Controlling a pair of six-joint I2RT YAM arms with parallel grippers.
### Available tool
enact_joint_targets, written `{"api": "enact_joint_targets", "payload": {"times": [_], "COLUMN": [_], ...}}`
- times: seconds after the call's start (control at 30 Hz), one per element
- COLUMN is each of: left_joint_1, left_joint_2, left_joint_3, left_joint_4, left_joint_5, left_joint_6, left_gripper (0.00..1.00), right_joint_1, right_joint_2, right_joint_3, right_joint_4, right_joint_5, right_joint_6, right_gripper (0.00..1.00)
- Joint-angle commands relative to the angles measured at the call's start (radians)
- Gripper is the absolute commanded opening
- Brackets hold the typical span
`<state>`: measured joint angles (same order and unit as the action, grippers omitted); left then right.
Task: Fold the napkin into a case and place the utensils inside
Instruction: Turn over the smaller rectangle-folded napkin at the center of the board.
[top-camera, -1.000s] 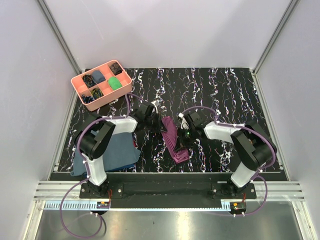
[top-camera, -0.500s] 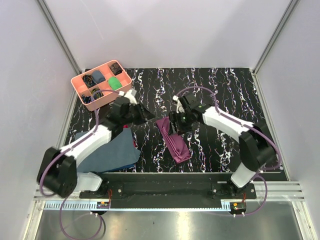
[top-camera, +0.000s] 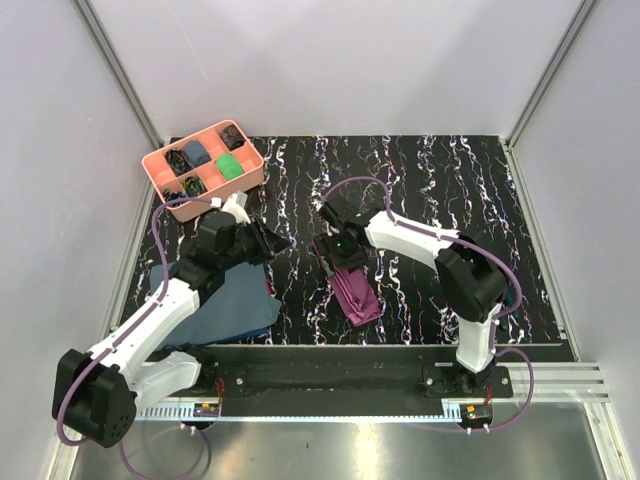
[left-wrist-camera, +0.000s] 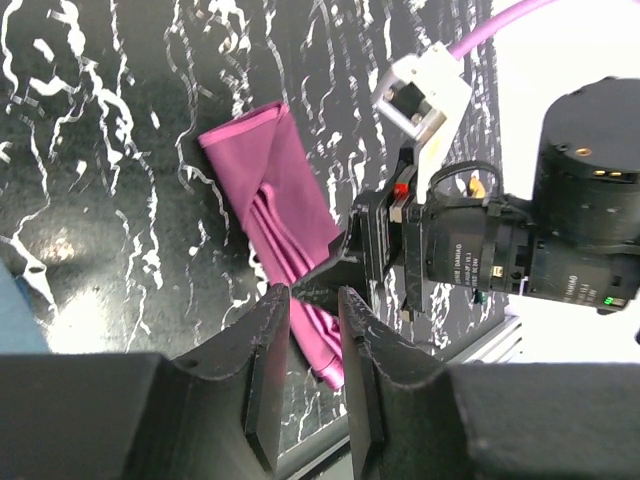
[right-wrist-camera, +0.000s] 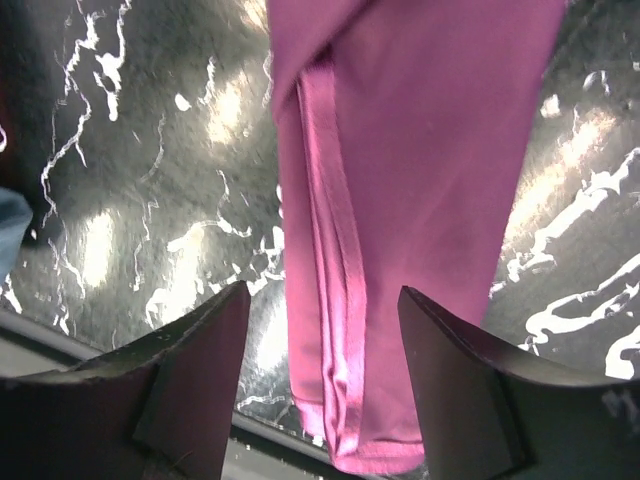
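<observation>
On the table (top-camera: 450, 190), the napkin (left-wrist-camera: 275, 190) lies folded into a narrow case (top-camera: 358, 297), so folding looks nearly done; next comes adjusting the fold with the right tool, the utensils unseen here. The right tool (right-wrist-camera: 322, 300) hangs over the case's far end, wide and empty, forearm angled inward; the left tool (left-wrist-camera: 312, 300), narrowly parted and holding nothing, sits left of the case on an outstretched arm.

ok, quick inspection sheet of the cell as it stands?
surface: black white-veined tabletop, no damage seen
job's things: napkin folded into a narrow oblong, lying flat mid-table; utensils nothing seen
clutter: pink tray far left; blue cloth near left
grippers: left gripper open, narrow gap, empty; right gripper open wide over the napkin, empty
cables: purple cables loop off both arms
surroundings: white walls, metal frame; otherwise nothing seen
</observation>
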<state>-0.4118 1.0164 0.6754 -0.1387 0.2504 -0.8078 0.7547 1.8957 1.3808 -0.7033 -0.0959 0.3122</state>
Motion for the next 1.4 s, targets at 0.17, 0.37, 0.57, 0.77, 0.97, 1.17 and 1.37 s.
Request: {"api": "enact_joint_targets", "payload": {"times": [0.17,0.37,0.57,0.77,0.97,1.17,1.37], "left_joint_1": [0.013,0.025,0.042,0.054,0.059,0.067,0.077], "left_joint_2": [-0.033,-0.078,-0.104,-0.116,-0.114,-0.099,-0.085], "left_joint_3": [-0.022,-0.031,-0.043,-0.057,-0.059,-0.048,-0.042], "left_joint_4": [0.017,0.002,-0.002,-0.002,-0.007,-0.018,-0.029], "left_joint_5": [0.052,0.058,0.079,0.089,0.09,0.082,0.075], "left_joint_6": [0.018,0.021,0.019,0.024,0.027,0.038,0.039], "left_gripper": [0.28,0.28,0.28,0.28,0.28,0.29,0.29], "right_joint_1": [0.064,0.118,0.166,0.179,0.186,0.181,0.118], "right_joint_2": [0.088,0.141,0.227,0.259,0.237,0.194,0.073], "right_joint_3": [0.07,0.101,0.15,0.162,0.21,0.313,0.241], "right_joint_4": [-0.033,-0.061,-0.125,-0.16,-0.176,-0.185,0.002], "right_joint_5": [0.148,0.223,0.292,0.367,0.389,0.273,-0.126], "right_joint_6": [0.014,0.037,0.09,0.119,0.125,0.11,0.14], "right_gripper": [0.62,0.53,0.53,0.44,0.22,0.02,0.01]}}
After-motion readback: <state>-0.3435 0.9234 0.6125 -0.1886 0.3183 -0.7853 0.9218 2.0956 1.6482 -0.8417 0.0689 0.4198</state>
